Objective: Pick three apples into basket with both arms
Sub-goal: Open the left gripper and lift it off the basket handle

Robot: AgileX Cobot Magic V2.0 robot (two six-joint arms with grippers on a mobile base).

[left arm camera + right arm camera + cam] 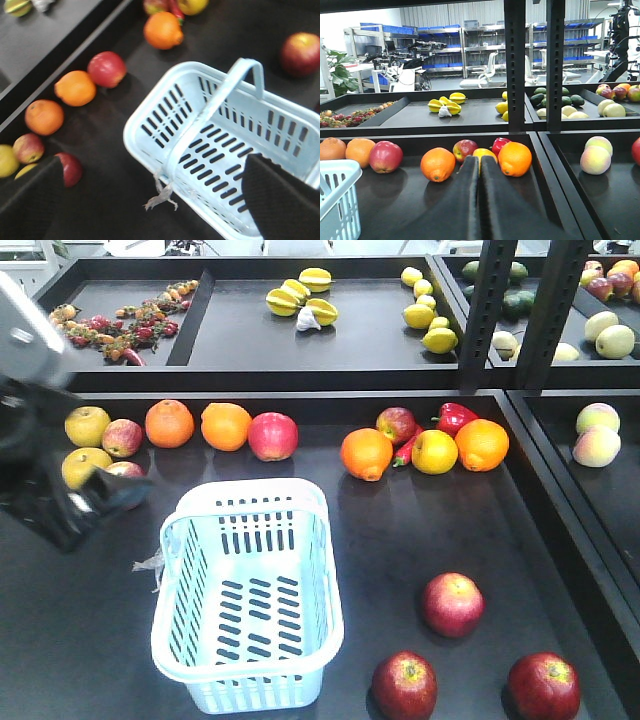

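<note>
I see nothing in the basket [250,690], which sits left of centre on the bench [420,530]. All three apples lie loose in the lower right of the front view. The first apple [452,604] is higher up, and the second apple [404,686] and third apple [543,686] sit along the bottom edge.

My left jaws are spread wide and empty, hanging over the basket's corner. My right jaws are pressed together on nothing, pointing at the fruit row at the back.

As I judge it, the first pick hasn't begun. I'd release the right jaws first, since the apples lie on that side. Then I'd descend over the nearest apple, straddle its widest part and close gently, because a one-sided nudge could roll it. I'd drop it in clear of the swing handle [210,107]. The brighter pink-red apple [272,435] among the oranges isn't mine to take.

I can read no brand or label. The frayed scrap [160,197] tied at the handle's foot shows no writing.
</note>
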